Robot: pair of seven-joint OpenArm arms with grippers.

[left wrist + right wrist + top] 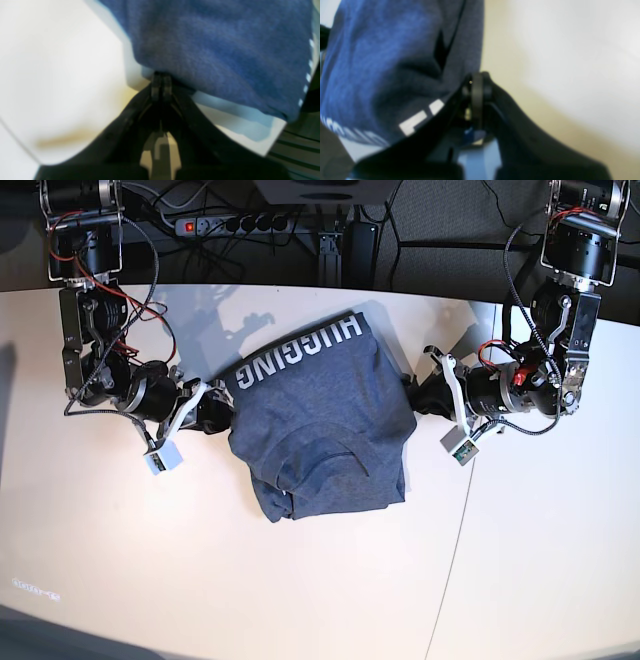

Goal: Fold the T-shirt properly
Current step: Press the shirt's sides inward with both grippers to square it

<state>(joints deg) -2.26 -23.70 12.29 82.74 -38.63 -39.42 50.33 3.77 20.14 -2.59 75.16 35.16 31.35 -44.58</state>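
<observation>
Both grippers are clamped on the T-shirt, which is held up bunched over mid-table: the left gripper pinches its 3 o'clock edge, the right gripper its 9 o'clock edge. The pinches look thin, so uneven pulling could slip one side out and skew the fold; the rumpled lower half may crease further. A power strip and cables sit at 12 o'clock, well apart; nothing blocks the cloth.

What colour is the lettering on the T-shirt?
White block letters on the blue-grey T-shirt, clearest in the base view.
</observation>
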